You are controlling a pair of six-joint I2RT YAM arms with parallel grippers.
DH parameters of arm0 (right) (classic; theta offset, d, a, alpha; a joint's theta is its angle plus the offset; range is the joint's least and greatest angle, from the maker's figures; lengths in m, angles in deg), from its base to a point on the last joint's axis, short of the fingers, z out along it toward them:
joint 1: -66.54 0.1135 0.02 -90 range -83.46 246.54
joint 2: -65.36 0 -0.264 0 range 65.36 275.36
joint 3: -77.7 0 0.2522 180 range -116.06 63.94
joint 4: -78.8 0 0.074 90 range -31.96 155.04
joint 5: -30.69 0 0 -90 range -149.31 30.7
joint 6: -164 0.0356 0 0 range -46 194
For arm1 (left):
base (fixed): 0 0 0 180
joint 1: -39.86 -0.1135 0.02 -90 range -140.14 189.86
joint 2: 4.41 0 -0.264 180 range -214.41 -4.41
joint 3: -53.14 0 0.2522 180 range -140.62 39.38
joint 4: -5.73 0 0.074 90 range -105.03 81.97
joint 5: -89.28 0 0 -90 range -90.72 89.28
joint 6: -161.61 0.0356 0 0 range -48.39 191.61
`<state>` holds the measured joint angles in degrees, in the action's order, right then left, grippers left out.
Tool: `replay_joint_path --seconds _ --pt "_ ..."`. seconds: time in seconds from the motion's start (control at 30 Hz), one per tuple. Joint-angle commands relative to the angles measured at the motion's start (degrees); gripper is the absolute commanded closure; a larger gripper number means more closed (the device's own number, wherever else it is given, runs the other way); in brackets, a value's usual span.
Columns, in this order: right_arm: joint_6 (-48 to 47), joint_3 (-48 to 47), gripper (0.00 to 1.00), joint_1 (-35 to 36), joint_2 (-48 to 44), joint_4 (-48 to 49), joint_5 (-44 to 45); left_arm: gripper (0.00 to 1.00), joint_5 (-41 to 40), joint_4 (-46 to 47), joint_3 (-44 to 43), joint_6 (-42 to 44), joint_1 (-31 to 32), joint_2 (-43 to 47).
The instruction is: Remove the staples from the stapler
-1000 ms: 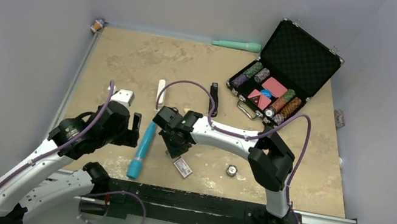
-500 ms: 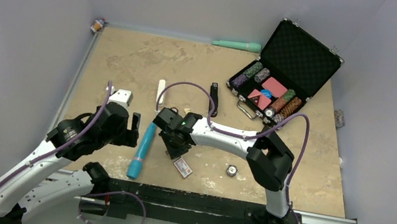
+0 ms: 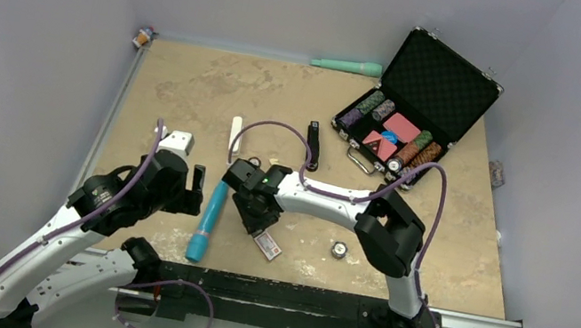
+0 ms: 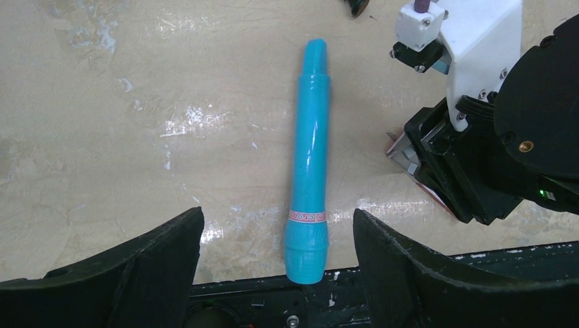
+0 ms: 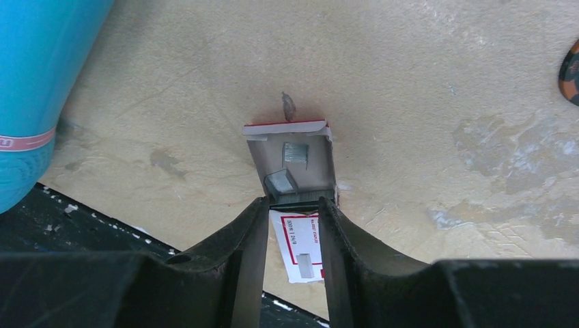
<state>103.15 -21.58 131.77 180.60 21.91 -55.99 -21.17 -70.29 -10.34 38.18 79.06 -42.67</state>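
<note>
- The right gripper point(image 5: 292, 208) is low over a small staple box point(image 5: 300, 254), with its fingertips at the spot where the open drawer meets the white sleeve. The sleeve is partly hidden by one of the fingers, and I cannot tell whether the pads are pressing on it or it is lying free.
- Just ahead of the fingertips, the box's drawer point(image 5: 270, 160) is sticking out open, with loose staple strips point(image 5: 295, 152) lying in it. A dip or twist from here risks a finger dragging the sleeve, tipping the drawer and spilling strips onto the table point(image 5: 423, 82).
- The blue tube point(image 4: 311, 150) is lying near this gripper, off to one side. A sideways swing could be sending it rolling.
- The left gripper point(image 4: 276, 215) is hovering above that tube with its fingers spread wide and nothing held. The two arms are sitting close together, so a reach by either one risks a collision.
- The stapler point(image 3: 312, 144) is lying beyond the right gripper, well apart from it toward the far side of the table, and neither gripper is touching it. It is showing too small to tell whether it is open.
- The main risk, I judge, is effort going into the box while the stapler is keeping its staples. Its slim body could also slide away under a one-sided push.
</note>
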Motion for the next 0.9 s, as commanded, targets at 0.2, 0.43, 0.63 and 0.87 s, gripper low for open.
replay_joint_path --seconds 0.2,0.43,0.63,0.87 --pt "1.3 -7.6 0.63 0.2 -4.7 -5.0 3.8 0.16 -2.4 -0.5 -0.6 -1.1 1.4 0.4" --pt "3.3 2.6 0.63 -1.4 -12.3 -5.4 6.9 0.16 -2.3 -0.4 -0.6 -0.8 1.9 0.4" --pt "5.1 14.1 0.62 -6.8 -21.2 -2.8 4.1 0.16 -4.4 -0.6 -0.2 -1.3 4.8 1.3" --pt "6.6 19.6 0.63 -11.7 -25.5 -2.8 5.2 0.16 2.1 3.9 0.5 4.2 6.3 -2.6"
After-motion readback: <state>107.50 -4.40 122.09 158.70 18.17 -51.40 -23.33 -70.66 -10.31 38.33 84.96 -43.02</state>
